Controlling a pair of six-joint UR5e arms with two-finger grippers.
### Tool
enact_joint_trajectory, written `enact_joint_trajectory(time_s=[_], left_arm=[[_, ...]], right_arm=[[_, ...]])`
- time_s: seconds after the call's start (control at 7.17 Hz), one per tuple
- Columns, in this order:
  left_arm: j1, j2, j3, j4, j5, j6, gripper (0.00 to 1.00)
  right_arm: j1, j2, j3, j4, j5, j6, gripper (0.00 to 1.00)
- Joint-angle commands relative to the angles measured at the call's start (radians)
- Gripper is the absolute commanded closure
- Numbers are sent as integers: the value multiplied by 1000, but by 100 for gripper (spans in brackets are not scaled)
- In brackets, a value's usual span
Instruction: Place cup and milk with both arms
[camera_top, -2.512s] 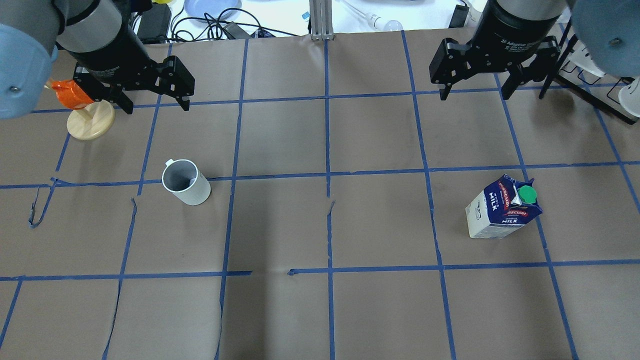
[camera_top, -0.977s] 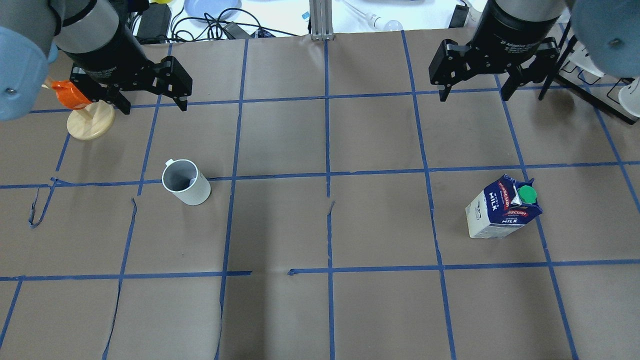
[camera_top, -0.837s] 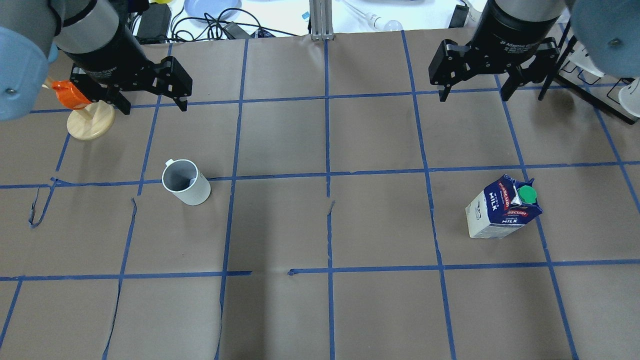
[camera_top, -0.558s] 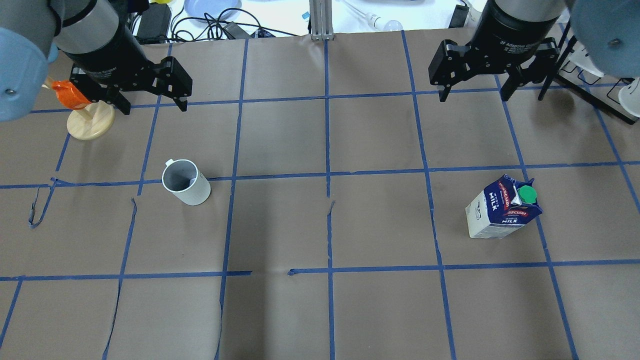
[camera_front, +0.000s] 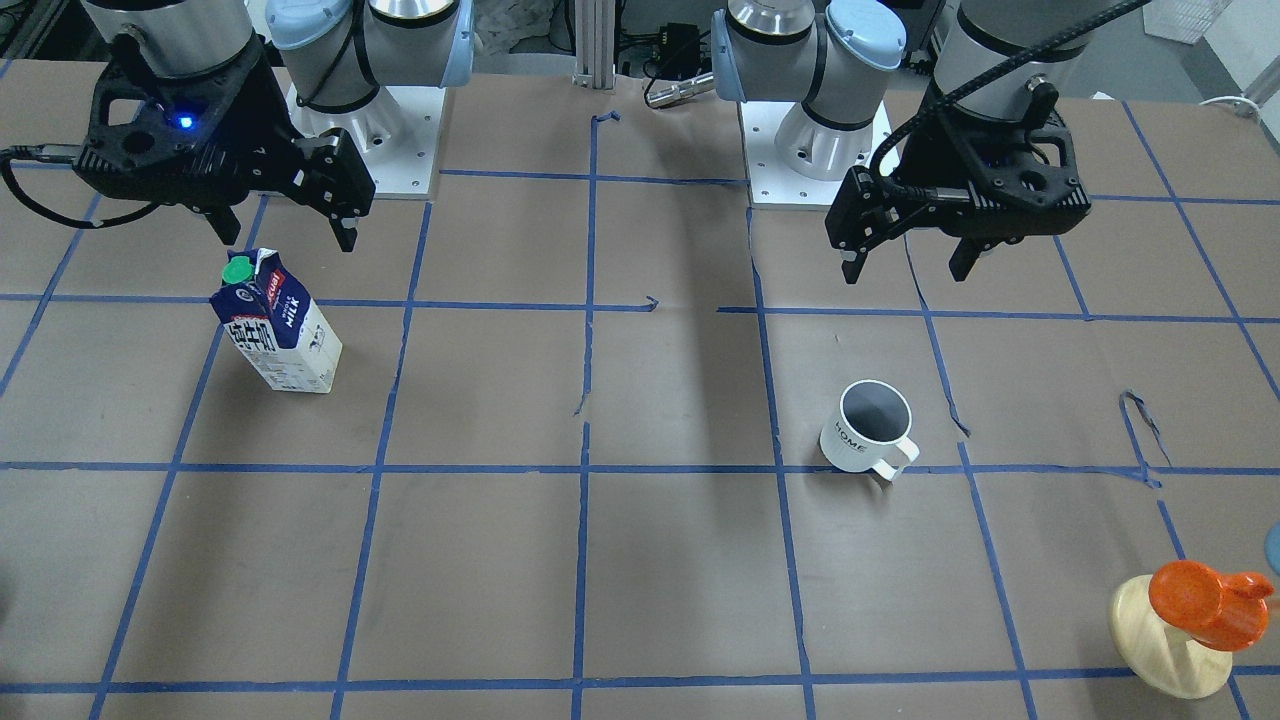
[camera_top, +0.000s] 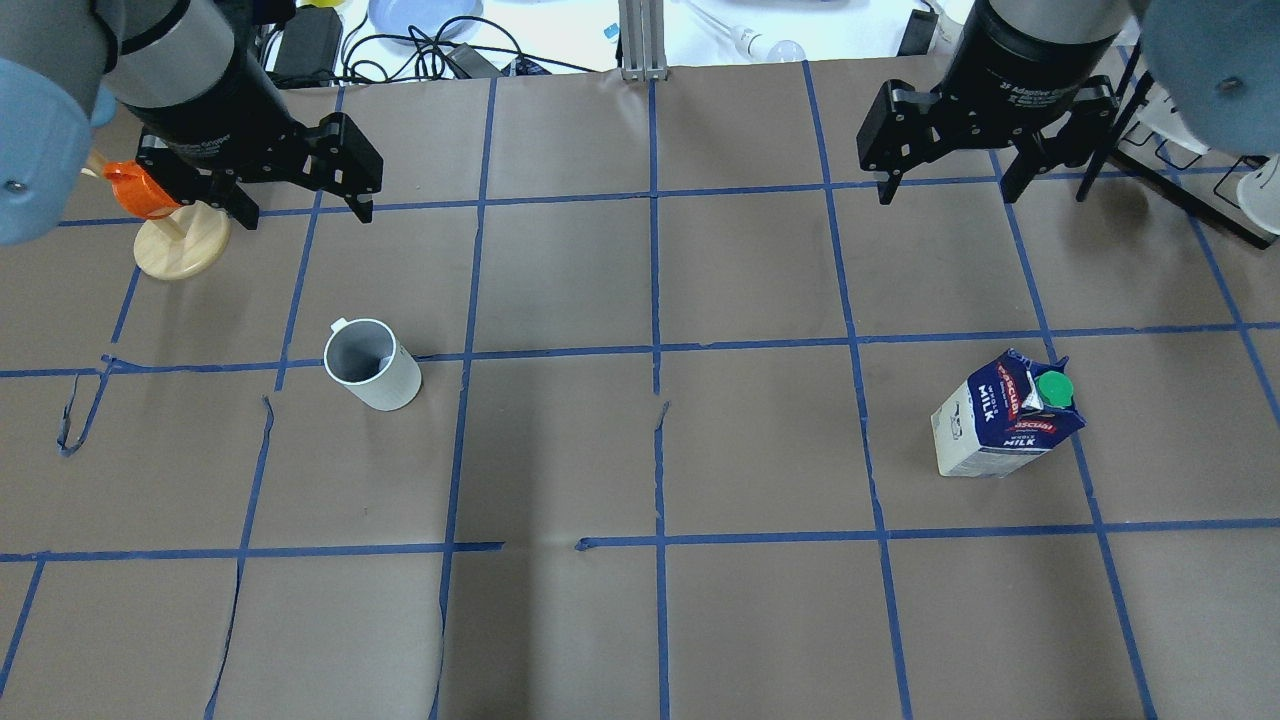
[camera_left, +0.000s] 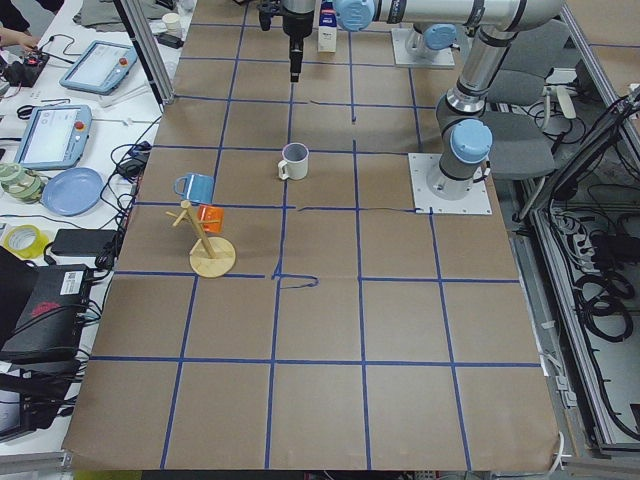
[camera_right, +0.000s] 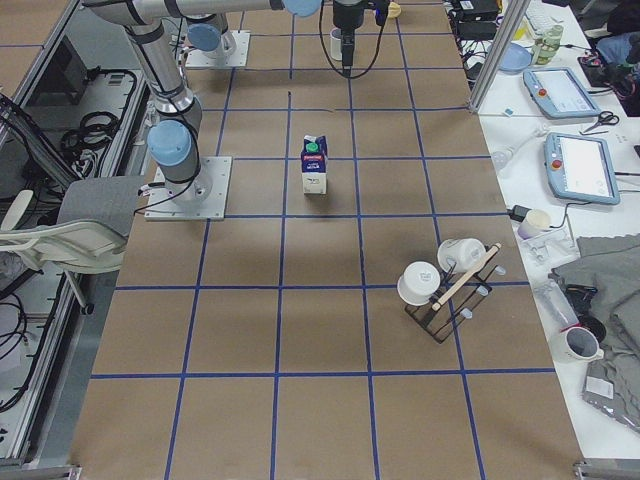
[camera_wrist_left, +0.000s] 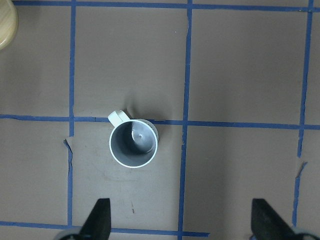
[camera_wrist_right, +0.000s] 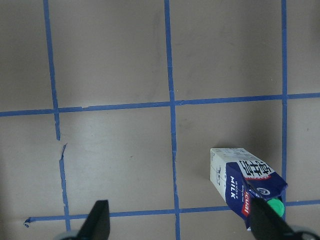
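The white cup (camera_top: 371, 364) stands upright on the brown table, left of centre, handle toward the far left; it also shows in the front view (camera_front: 868, 428) and the left wrist view (camera_wrist_left: 133, 144). The milk (camera_top: 1005, 412), blue top and green cap, stands at the right, and also shows in the front view (camera_front: 275, 320) and the right wrist view (camera_wrist_right: 247, 182). My left gripper (camera_top: 305, 215) hangs open and empty, high above the table beyond the cup. My right gripper (camera_top: 946, 195) hangs open and empty, beyond the milk.
An orange cup-like thing on a wooden stand (camera_top: 182, 245) sits at the far left. A rack with white mugs (camera_right: 445, 285) stands at the right end. Cables and a blue plate (camera_top: 420, 15) lie past the far edge.
My left gripper has not moved. The right arm, the cup and the milk have not moved.
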Motion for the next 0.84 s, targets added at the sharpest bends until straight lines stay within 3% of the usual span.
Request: enact_joint_trajectory(time_s=[0.0, 0.42, 0.7], left_arm=[[-1, -2, 0, 0, -5, 0, 0], [3, -8, -2, -11, 0, 2, 0], [58, -28, -23, 2, -11, 37, 0]], right_arm=[[1, 0, 0, 0, 0, 1, 0], [-8, 3, 21, 0, -3, -51, 0], [-87, -1, 44, 0, -31, -181, 0]])
